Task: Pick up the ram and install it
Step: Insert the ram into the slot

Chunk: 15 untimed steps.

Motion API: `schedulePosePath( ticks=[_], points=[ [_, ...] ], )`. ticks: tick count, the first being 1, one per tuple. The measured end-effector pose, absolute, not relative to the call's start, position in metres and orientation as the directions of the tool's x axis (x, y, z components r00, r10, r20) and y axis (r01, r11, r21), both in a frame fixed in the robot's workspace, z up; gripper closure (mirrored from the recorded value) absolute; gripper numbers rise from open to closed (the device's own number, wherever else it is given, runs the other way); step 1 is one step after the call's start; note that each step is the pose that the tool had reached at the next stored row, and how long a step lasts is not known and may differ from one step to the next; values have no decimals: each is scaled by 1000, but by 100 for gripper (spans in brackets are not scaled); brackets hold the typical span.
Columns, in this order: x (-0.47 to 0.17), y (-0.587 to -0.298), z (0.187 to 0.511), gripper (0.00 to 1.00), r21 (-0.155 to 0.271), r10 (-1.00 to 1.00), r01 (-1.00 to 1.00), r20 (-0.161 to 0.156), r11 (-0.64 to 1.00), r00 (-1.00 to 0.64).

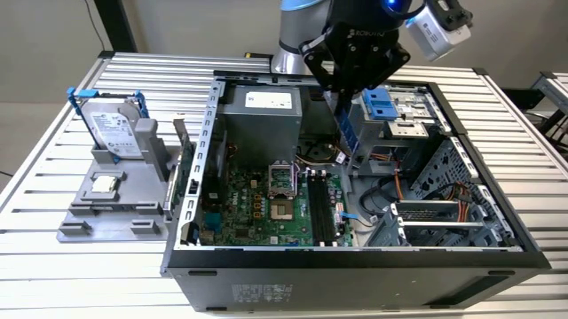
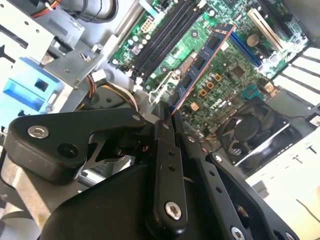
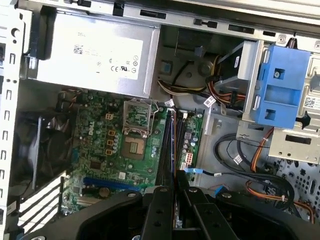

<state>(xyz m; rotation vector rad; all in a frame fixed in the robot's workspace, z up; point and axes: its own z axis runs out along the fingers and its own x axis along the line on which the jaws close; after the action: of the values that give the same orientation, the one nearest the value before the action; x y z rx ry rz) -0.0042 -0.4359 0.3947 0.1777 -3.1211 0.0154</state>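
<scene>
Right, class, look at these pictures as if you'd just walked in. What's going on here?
A robot arm is partway through fitting memory into an open computer case. Its pincer is shut on one end of the ram, holding the blue stick in the air above the green motherboard. The long black slots lie below it, and the ram is not yet seated in any of them.

Your end effector (image 2: 167,114) is matt black; the ram (image 2: 202,62) is a smooth blue board with dull black chips. The case (image 1: 210,126) is bare grey sheet metal, the surface (image 1: 53,266) ribbed metal.
</scene>
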Motion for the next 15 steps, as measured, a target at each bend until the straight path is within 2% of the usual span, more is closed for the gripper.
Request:
schedulePosePath(
  ticks=[15],
  points=[
    [-3, -437, 392, 100, -9, 8, 7, 16, 1000, -1000]
  ],
)
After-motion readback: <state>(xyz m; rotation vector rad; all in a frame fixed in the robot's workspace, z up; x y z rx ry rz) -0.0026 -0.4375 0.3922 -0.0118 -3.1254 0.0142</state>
